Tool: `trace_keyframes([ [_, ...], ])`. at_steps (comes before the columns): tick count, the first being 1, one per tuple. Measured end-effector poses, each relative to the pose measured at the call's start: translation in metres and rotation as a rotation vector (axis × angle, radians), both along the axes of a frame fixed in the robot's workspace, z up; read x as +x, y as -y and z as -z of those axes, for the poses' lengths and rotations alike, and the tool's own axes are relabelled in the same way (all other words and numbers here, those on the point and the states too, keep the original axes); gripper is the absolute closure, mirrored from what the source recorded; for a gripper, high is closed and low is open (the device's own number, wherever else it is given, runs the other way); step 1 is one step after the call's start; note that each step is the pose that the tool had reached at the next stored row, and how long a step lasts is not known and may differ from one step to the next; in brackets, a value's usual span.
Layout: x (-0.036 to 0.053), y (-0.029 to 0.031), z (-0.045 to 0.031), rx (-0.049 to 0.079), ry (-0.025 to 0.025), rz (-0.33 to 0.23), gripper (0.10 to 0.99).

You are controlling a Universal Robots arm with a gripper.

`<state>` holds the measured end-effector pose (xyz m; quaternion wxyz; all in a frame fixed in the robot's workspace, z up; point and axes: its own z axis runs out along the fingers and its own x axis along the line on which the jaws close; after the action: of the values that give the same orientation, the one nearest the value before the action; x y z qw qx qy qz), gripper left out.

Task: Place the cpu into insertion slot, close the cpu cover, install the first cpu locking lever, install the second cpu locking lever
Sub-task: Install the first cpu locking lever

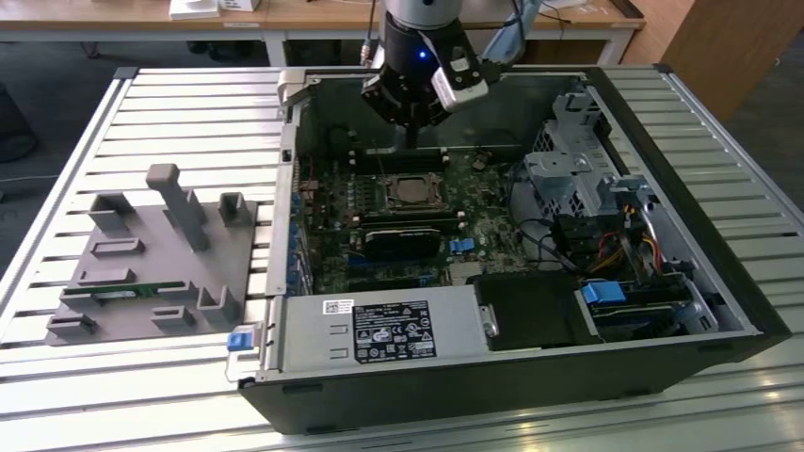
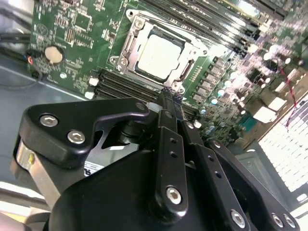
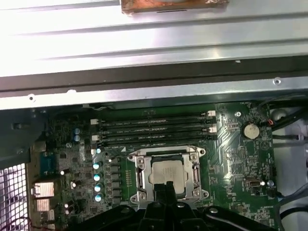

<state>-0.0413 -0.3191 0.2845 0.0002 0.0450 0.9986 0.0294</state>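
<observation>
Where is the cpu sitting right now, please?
In the second wrist view the cpu lies in the insertion slot on the green board, framed by the cpu cover, beside the long memory slots.

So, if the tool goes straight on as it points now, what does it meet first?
Probably the cpu, lying in the insertion slot; depth is unclear, so this is a guess.

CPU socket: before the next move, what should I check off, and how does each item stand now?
1. Cpu flat in slot: ok.
2. Cover down around cpu: ok.
3. Levers latched: cannot tell.
4. Gripper empty: ok, shut on nothing.
5. Gripper over slot's edge: ok, in both wrist views.
6. Gripper clear of board: cannot tell.
</observation>
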Motion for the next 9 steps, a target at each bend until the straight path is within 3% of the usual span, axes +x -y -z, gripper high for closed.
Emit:
trace_keyframes([
  [5, 0.0, 0.0, 0.0003, 0.0, 0.0001, -0.068, 0.98],
  [9, -0.0002, 0.0, 0.0003, 0.0, 0.0001, -0.076, 0.98],
])
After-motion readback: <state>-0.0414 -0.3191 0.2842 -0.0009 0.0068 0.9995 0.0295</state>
